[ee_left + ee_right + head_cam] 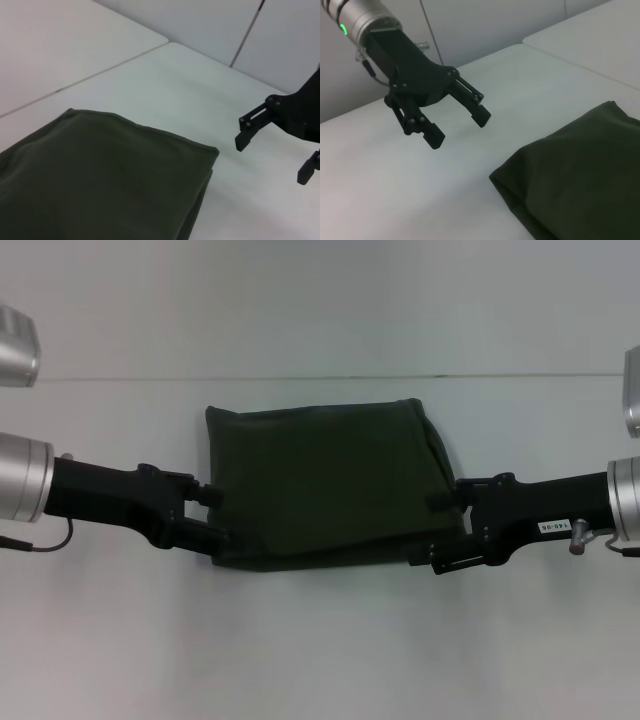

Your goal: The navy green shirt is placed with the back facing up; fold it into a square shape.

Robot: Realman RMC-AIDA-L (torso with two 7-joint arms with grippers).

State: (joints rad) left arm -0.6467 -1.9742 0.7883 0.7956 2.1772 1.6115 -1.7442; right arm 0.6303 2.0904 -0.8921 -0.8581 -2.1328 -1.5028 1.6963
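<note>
Left gripper [213,513]: on my head view it sits at the left edge of the shirt, nearer edge side, arm coming in level from the left. My right wrist camera shows it plainly [460,125], hanging above the bare table with its two black fingers [434,136] spread wide and nothing between them.

Right gripper [436,528]: I see it mirrored at the right edge of the shirt, arm coming in from the right. In my left wrist camera it appears at the frame's side [272,157], fingers apart, clear of the cloth, holding nothing.

Navy green shirt [325,485]: it lies flat between the two grippers, folded into a compact, roughly square block, the plain dark olive side up. I can make out stacked layers along its right edge, where a lower layer sticks out a little past the top one. The corner nearest my left wrist camera [100,175] looks thick and slightly rounded; the same goes for the corner in the right wrist view [575,175].

Table [320,640]: pale, matte surface under everything.

Seam [120,379]: beyond the shirt, a thin line runs straight across the tabletop, side to side.

Far corners: silver arm housings [18,345] show at both upper edges of my head view.
</note>
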